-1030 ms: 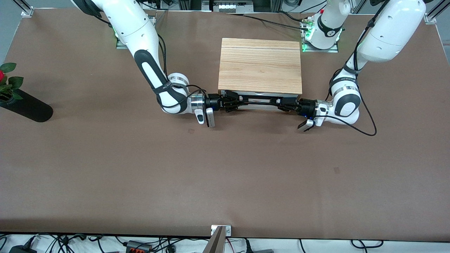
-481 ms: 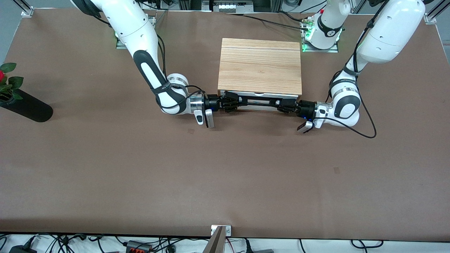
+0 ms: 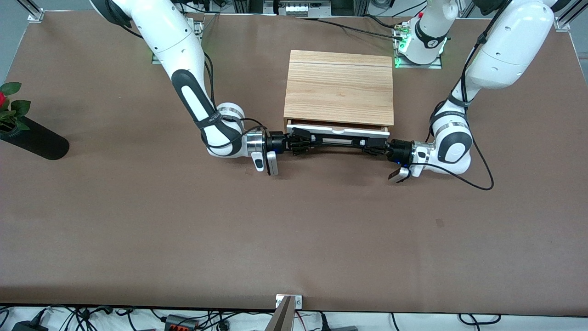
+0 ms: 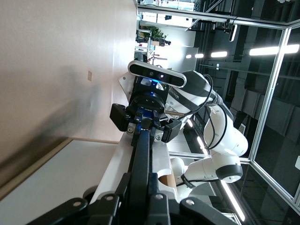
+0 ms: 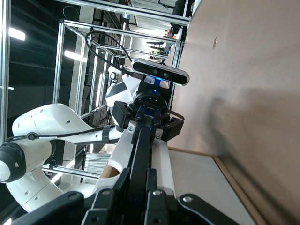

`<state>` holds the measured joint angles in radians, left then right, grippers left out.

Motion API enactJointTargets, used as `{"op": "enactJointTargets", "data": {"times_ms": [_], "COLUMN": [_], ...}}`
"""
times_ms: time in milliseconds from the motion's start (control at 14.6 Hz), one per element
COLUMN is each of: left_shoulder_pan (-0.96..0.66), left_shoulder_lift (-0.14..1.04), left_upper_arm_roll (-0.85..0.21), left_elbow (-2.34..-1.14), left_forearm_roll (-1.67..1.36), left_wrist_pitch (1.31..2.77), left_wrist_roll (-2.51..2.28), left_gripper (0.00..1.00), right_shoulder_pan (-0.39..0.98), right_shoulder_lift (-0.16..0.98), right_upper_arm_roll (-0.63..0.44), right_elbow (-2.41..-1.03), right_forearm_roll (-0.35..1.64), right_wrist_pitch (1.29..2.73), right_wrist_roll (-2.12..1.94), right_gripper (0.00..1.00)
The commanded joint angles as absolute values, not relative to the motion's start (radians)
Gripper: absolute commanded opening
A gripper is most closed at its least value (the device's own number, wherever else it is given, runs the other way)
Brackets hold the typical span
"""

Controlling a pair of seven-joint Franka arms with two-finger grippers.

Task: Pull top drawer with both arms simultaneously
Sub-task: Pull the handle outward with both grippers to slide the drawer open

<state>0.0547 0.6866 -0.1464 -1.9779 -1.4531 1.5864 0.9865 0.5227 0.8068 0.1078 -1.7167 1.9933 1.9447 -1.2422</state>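
Nearest the front camera, my two tools sit on the long black bar handle (image 3: 337,139), one at each end. My right tool (image 3: 301,138) is pinching the bar at the end toward the right arm's base, and my left tool (image 3: 373,144) is pinching it at the end toward the left arm's base; in both wrist views the bar runs straight from my own fingers to the other tool's clamp.

Just past the handle is the top drawer (image 3: 337,130), its white front drawn a little way out from under the light wood cabinet top (image 3: 339,87), with a thin strip of reddish-brown inside showing. I judge the pull as only begun.

To do it well, I should draw both wrists toward the front camera at the same rate, so the front panel stays square to the cabinet and does not bind. I should keep the pull level with the tabletop (image 3: 294,230), and watch that the cabinet itself does not slide.
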Motion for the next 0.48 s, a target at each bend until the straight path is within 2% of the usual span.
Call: {"op": "enactJointTargets", "data": {"times_ms": [0,412], "left_shoulder_pan": [0.074,0.09], "left_shoulder_lift": [0.698,0.749], "left_upper_arm_roll": [-0.14,-0.132], "left_elbow": [-1.873,-1.769], "left_forearm_roll": [-1.476,-1.476], "left_wrist_pitch": [1.552,1.557], "left_wrist_roll": [0.885,0.855], "left_gripper": [0.01,0.01], "right_shoulder_pan": [0.514,0.515], "right_shoulder_lift": [0.842,0.868], "right_upper_arm_roll": [0.097,0.069], "right_elbow": [-1.658,-1.583], "right_forearm_roll": [1.95,1.948], "right_wrist_pitch": [1.934,1.937], "right_wrist_roll": [-1.232,-1.154], "right_gripper": [0.01,0.01]}}
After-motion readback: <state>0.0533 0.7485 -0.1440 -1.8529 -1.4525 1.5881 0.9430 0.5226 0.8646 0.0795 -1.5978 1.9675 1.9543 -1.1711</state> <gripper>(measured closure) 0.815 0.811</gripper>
